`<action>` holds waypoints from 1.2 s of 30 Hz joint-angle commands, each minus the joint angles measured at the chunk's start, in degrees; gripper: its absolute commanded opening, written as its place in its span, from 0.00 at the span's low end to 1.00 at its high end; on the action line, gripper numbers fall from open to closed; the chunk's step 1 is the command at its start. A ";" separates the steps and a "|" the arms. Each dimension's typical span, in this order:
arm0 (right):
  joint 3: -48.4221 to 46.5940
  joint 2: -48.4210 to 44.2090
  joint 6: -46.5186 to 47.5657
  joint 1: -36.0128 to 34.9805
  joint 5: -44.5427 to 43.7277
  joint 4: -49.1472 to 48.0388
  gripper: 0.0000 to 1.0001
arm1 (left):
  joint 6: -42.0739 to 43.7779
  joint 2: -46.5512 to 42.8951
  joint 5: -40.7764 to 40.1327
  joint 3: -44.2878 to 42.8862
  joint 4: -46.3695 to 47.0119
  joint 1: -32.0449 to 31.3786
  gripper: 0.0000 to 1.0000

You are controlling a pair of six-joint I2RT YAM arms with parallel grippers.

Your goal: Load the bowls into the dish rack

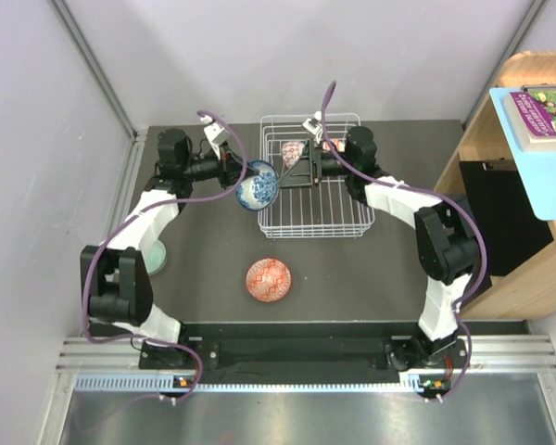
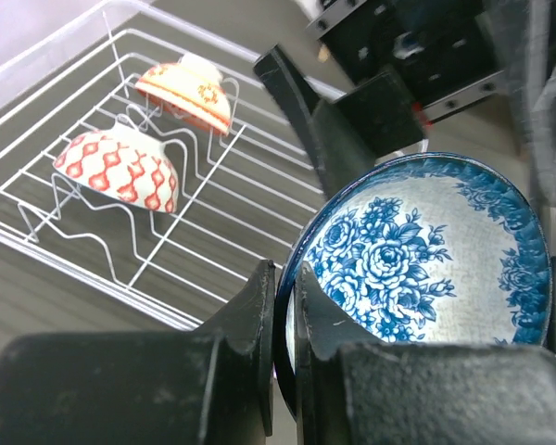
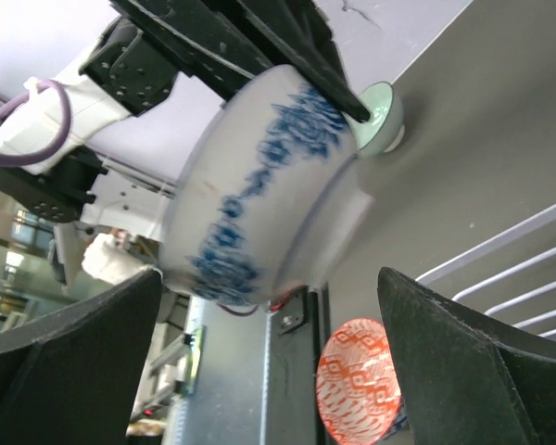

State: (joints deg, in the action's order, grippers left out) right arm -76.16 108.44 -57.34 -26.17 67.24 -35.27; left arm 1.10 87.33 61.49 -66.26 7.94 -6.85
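Rim of blue bowl [image 2: 426, 250] in left gripper [image 2: 285, 287] beside dish rack [image 1: 315, 233] edge.

Left end effector [image 1: 242, 182] holds blue-and-white bowl [image 1: 258, 191] beside dish rack [image 1: 326, 209].

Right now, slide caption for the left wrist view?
Left gripper pinches the blue-and-white floral bowl by its rim near the dish rack, two orange-red bowls already racked.
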 commanded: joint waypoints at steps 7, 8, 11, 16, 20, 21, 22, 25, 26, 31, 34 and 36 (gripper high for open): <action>0.84 2.12 -12.00 -0.10 1.84 -18.35 1.00 | 2.41 3.73 -1.47 -3.09 2.43 -2.55 0.00; 0.84 2.38 -12.00 -0.02 1.84 -18.35 1.00 | 2.41 3.81 -1.64 -3.00 2.69 -2.55 0.00; 1.01 2.91 -12.00 -0.11 1.84 -18.35 1.00 | 2.41 3.90 -2.34 -3.26 3.04 -2.73 0.00; 0.93 4.06 -11.92 -0.02 2.19 -18.44 0.97 | 2.06 4.60 -2.61 -4.05 3.39 -2.99 0.00; 1.01 4.76 -12.09 -0.02 2.37 -18.87 0.84 | 1.45 5.04 -2.61 -3.97 3.83 -3.26 0.00; 1.10 4.85 -12.27 -0.10 2.37 -19.14 0.80 | 1.36 5.13 -2.69 -3.88 4.01 -3.34 0.00; 1.19 4.85 -12.44 -0.11 2.37 -19.23 0.79 | 1.44 5.04 -2.70 -3.70 4.18 -3.43 0.00; 1.36 5.29 -13.76 -0.11 2.45 -20.45 0.66 | 1.71 5.04 -2.96 -3.18 4.36 -3.61 0.00; 1.45 5.46 -14.28 -0.02 2.45 -21.67 0.64 | 2.14 4.96 -3.05 -3.09 4.36 -3.69 0.00; 1.89 6.25 -18.33 -0.10 2.28 -26.87 0.29 | 2.41 5.13 -3.14 -2.38 4.27 -3.87 0.00; 1.89 6.60 -18.68 -0.02 1.93 -27.22 0.03 | 2.50 5.13 -3.22 -1.94 4.36 -3.96 0.00; 2.07 6.69 -18.77 -0.02 1.67 -27.66 0.00 | 2.59 5.04 -3.05 -1.68 4.45 -4.05 0.00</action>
State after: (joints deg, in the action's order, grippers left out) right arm -73.49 115.52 -74.37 -25.36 67.96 -55.18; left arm 3.18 92.42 57.71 -67.70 8.40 -9.82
